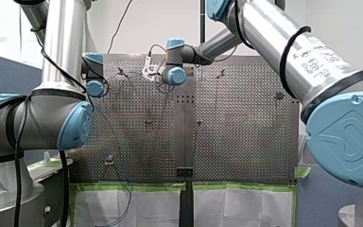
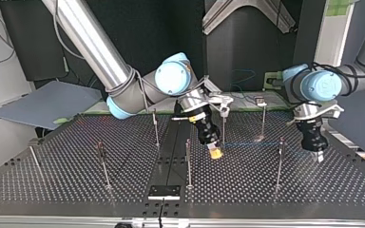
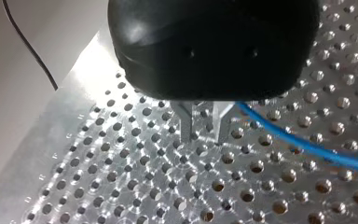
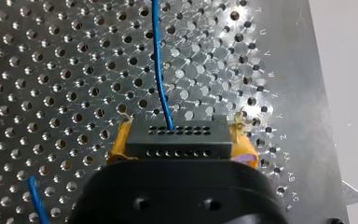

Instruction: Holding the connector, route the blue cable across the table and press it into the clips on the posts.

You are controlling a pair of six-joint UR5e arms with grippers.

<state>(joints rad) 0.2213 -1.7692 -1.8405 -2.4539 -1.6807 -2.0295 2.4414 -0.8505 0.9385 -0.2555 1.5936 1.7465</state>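
In the right wrist view my right gripper has its yellow pads shut on the black connector. The blue cable leaves the connector and runs ahead over the perforated plate. In the top view my right gripper hangs low near the middle posts, and the blue cable stretches from it towards my left gripper. In the left wrist view my left gripper stands open just above the plate, nothing between its metal fingers. The blue cable passes close beside one finger.
Several thin posts stand on the perforated table, among them one beside my right gripper, one near my left gripper and one at the top view's left. A black block sits at the near edge.
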